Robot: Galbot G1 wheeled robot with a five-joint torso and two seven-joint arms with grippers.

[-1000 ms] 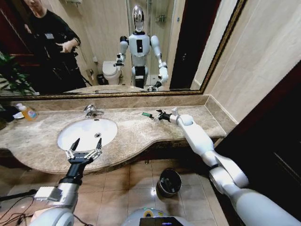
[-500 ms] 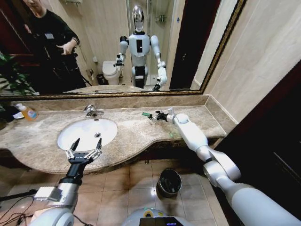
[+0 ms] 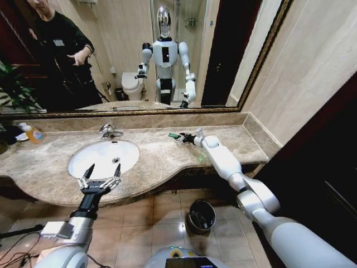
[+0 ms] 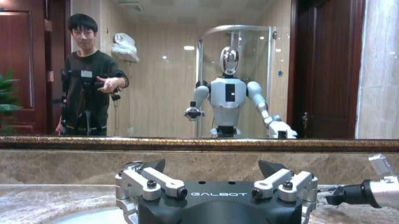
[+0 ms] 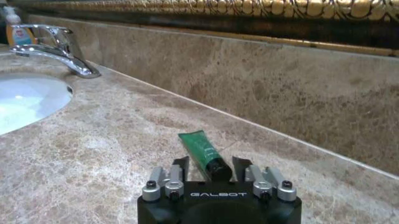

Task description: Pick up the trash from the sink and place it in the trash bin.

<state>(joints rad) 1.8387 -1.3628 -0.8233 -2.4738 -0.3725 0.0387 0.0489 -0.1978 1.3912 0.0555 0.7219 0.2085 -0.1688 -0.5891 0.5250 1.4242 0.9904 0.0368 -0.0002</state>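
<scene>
Here the right gripper (image 5: 210, 164) sits low on the beige-brown marble counter (image 3: 156, 159), well to the right of the sink (image 3: 104, 158) and near the back wall under the mirror (image 3: 128, 56). Its two fingers are spread just wide enough to flank the dark cap end of a small green tube (image 5: 201, 150), which lies flat on the stone and points away from the gripper toward the backsplash; whether the pads press on the cap or merely stand beside it cannot be told. In the head view the same green tube (image 3: 174, 135) shows just beyond the fingertips of that gripper (image 3: 186, 137), on the side toward the chrome tap (image 3: 110, 132). The tap (image 5: 53, 46) and the white basin (image 5: 25, 100) lie well off to the gripper's side, with a clear bottle of orange liquid (image 3: 33, 133) farther along the counter, past the sink. The left gripper (image 3: 100, 176) hangs over the front edge of the counter just before the basin, its fingers spread wide and holding nothing. The trash bin (image 3: 201, 216) stands on the tiled floor below the counter, beneath and nearer the robot than the right gripper.
</scene>
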